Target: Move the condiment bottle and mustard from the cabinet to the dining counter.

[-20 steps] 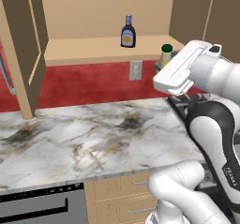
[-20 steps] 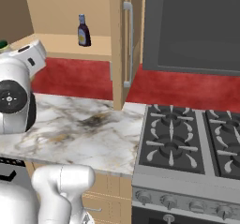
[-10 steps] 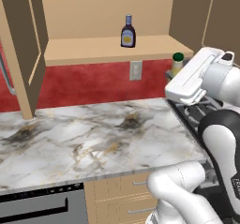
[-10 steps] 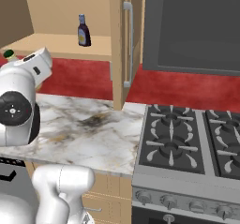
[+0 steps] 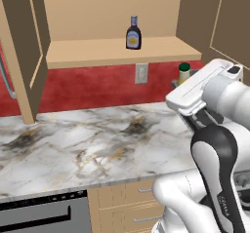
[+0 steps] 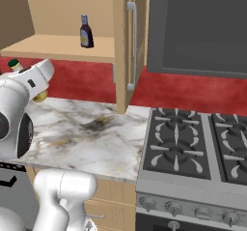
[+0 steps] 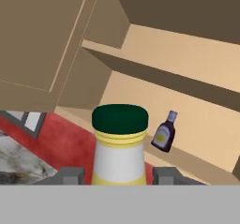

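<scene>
**Mustard out of the cabinet, dark bottle left on the shelf**

The cabinet (image 5: 122, 51) stands open above the marble counter (image 5: 88, 144), its tan doors swung wide. On its lower shelf stands one thing, the condiment bottle (image 5: 133, 33): upright, dark, pale-capped, with a yellowish label, near the middle of the board. The right base view shows the same bottle (image 6: 86, 32) alone on the shelf, left of the long silver door handle (image 6: 131, 45).

The mustard (image 7: 119, 145) sits between the two dark fingertips of the gripper (image 7: 119, 175) in the hand view, its dark green cap up and its yellow body between them; the jaws stand part-way in, closed against the bottle's sides. From the left base view its green cap and yellow shoulder (image 5: 184, 72) peek out behind the white hand, in front of the red backsplash (image 5: 97, 83) and below the shelf's edge. From the right base view it shows (image 6: 16, 65) just above the hand, over the counter's left end.

Compared with a second ago, the hand with the mustard has swung lower and further out from the cabinet, toward the robot's right. The condiment bottle has not moved. The grip has not changed.

To the right of the counter lies the gas stove (image 6: 193, 143).
</scene>
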Controlling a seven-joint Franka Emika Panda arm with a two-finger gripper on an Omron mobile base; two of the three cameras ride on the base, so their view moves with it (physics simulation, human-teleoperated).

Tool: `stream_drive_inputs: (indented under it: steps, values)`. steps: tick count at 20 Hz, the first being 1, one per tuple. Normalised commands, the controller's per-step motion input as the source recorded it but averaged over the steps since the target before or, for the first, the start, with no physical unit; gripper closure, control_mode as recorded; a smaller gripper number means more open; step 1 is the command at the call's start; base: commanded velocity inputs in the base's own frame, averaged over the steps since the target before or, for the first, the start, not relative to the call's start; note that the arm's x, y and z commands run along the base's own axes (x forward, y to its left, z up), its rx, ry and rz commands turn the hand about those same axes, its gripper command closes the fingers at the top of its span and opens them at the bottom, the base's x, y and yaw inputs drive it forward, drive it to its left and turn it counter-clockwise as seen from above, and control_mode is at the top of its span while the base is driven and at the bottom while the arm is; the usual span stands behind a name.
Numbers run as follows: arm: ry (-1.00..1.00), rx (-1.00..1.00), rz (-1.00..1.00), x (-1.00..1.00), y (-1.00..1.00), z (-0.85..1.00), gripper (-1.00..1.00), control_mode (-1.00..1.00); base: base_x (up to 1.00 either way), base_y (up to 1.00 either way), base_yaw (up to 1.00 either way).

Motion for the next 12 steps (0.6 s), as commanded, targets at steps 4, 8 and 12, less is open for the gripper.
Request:
stream_drive_inputs:
  steps: [4,8,12]
  values:
    - [0.00,0.00,-0.19,0.08,-0.07,-0.18,1.00,-1.00,0.00,0.00,0.00]
    - [0.00,0.00,-0.17,0.14,-0.16,-0.22,1.00,-1.00,0.00,0.00,0.00]
    - [0.00,0.00,-0.12,0.02,-0.15,-0.35,1.00,-1.00,0.00,0.00,0.00]
